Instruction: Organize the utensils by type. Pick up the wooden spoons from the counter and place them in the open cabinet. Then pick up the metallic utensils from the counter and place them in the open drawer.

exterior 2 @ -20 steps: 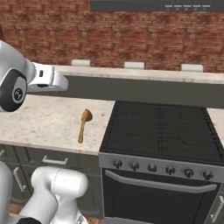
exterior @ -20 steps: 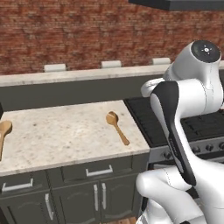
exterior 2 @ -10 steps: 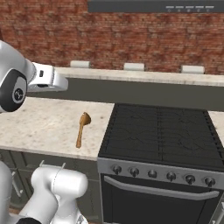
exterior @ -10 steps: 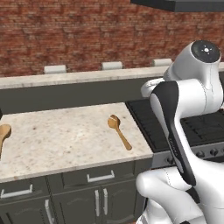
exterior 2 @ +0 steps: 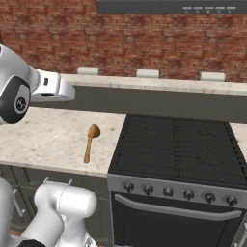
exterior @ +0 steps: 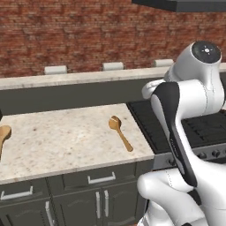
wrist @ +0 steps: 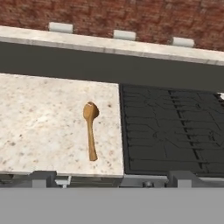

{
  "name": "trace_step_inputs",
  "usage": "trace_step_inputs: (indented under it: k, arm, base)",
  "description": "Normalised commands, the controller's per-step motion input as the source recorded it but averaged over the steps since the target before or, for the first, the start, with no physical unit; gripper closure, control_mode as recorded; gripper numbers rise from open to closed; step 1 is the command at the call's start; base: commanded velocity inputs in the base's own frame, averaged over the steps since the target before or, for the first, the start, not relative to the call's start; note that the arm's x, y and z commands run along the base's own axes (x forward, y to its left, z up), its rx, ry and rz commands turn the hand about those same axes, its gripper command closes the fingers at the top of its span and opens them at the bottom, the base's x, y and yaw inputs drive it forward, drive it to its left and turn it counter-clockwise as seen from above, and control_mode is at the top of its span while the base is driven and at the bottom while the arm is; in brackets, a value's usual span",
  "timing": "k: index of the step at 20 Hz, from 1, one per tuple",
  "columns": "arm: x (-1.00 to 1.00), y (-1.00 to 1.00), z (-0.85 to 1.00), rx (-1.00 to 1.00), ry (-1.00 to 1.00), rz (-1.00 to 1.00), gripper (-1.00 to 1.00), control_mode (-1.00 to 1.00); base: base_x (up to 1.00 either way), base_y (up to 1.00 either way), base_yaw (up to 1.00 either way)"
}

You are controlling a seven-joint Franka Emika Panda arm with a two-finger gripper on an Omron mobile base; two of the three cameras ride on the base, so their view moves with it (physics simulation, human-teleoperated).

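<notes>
A light-brown wooden spoon (exterior: 120, 132) lies on the beige counter (exterior: 66, 141) near its right end, bowl toward the wall, handle toward the front edge. It also appears as the spoon (exterior 2: 90, 141) left of the stove and as the spoon (wrist: 90, 129) in the hand view. A second wooden spoon (exterior: 3, 134) is cut off by the left edge. My gripper (wrist: 113, 179) hovers open above and in front of the counter edge, nothing between its fingers, well clear of the spoon. The metallic utensils, open cabinet and open drawer are out of view.
A black stove (exterior 2: 176, 149) adjoins the counter on the right. Behind runs a raised beige ledge (exterior: 79, 78) with white outlets, then a brick wall. A dark hood (exterior 2: 169, 6) hangs above the stove. Dark cupboard fronts (exterior: 101, 194) with silver handles sit below.
The whole picture has shifted slightly downward in both base views, so the camera moved. The spoons lie as before and the gripper stays open.
</notes>
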Motion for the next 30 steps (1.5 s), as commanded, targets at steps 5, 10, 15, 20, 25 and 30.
trace_step_inputs:
  k: [5,10,15,20,25,30]
  arm:
    - [0.4,0.01,-0.47,0.0,0.28,0.02,-1.0,-1.0]
    - [0.5,0.0,-0.54,0.0,0.14,0.0,-1.0,-1.0]
    - [0.54,0.02,-0.63,0.01,0.1,0.0,-1.0,-1.0]
    - [0.37,0.0,-0.99,0.11,0.06,0.0,-1.0,-1.0]
    - [0.48,0.0,-0.91,0.14,0.13,0.0,-1.0,-1.0]
    - [0.48,0.1,-0.59,0.0,0.04,0.0,-1.0,-1.0]
  base:
    - [0.0,0.0,0.0]
    - [0.0,0.0,0.0]
    - [0.0,0.0,0.0]
    - [0.0,0.0,0.0]
    - [0.0,0.0,0.0]
    - [0.0,0.0,0.0]
